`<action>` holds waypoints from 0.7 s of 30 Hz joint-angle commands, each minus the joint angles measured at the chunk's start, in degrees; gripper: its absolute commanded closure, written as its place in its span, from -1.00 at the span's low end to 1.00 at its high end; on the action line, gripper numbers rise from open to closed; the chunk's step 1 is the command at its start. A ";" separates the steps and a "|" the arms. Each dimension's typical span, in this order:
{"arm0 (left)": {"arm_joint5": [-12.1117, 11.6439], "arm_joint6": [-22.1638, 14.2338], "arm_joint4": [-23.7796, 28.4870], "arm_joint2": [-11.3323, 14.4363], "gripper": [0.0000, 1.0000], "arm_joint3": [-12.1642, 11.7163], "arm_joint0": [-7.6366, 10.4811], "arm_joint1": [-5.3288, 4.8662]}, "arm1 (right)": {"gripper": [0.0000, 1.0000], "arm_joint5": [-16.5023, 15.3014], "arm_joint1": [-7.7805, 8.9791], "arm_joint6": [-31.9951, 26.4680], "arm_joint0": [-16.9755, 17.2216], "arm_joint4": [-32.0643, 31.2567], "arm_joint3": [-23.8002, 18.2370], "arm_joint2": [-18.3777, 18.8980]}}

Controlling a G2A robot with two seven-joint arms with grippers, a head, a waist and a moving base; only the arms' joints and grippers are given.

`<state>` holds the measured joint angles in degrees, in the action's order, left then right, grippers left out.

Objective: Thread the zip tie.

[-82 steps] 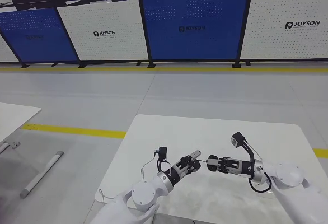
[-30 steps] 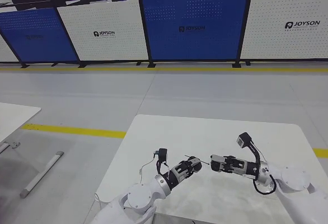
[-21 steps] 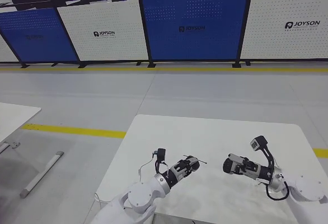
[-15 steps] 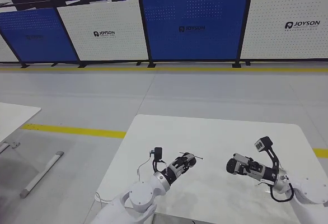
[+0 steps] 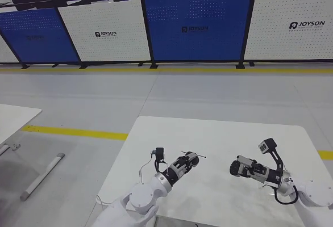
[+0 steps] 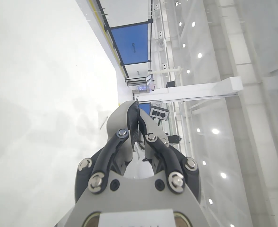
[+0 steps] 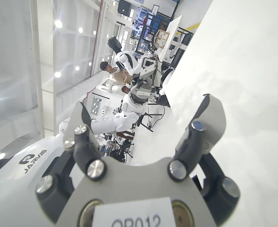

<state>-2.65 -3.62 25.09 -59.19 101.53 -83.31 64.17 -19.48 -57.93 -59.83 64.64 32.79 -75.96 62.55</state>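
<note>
The zip tie [image 5: 194,154] is a thin black strip, held above the white table [image 5: 212,131] in my left gripper [image 5: 190,160]. From the left wrist, the fingers [image 6: 120,119] are closed together with the black zip tie [image 6: 136,125] pinched between the pads, and the left gripper [image 6: 136,105] is tilted up off the table. My right gripper [image 5: 235,167] hovers a short way to the right of the tie, facing it and apart from it. In the right wrist view the right gripper [image 7: 145,108] is open, with nothing between its fingers.
The table's near left edge [image 5: 115,170] lies close to the left arm. Bare tabletop stretches toward the far edge [image 5: 217,120]. Another white table [image 5: 7,122] stands off to the left across the floor.
The right gripper has let go of the tie, opened and drawn back to the right. The left gripper, now closed on the tie, has shifted slightly left and up.
</note>
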 commanded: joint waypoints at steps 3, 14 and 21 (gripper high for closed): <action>-3.39 -2.26 3.19 -4.43 1.00 4.08 -2.02 -0.51 | -1.00 0.00 0.00 0.00 0.00 0.00 0.00 0.00; -6.77 -9.93 7.69 -13.18 1.00 16.14 -8.68 -1.73 | -1.00 0.00 0.00 0.00 0.00 0.00 0.00 0.00; -6.77 -9.93 7.69 -13.18 1.00 16.14 -8.68 -1.73 | -1.00 0.00 0.00 0.00 0.00 0.00 0.00 0.00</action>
<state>-9.41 -13.55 32.78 -72.37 117.66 -91.99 62.44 -19.48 -57.93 -59.83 64.64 32.79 -75.96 62.55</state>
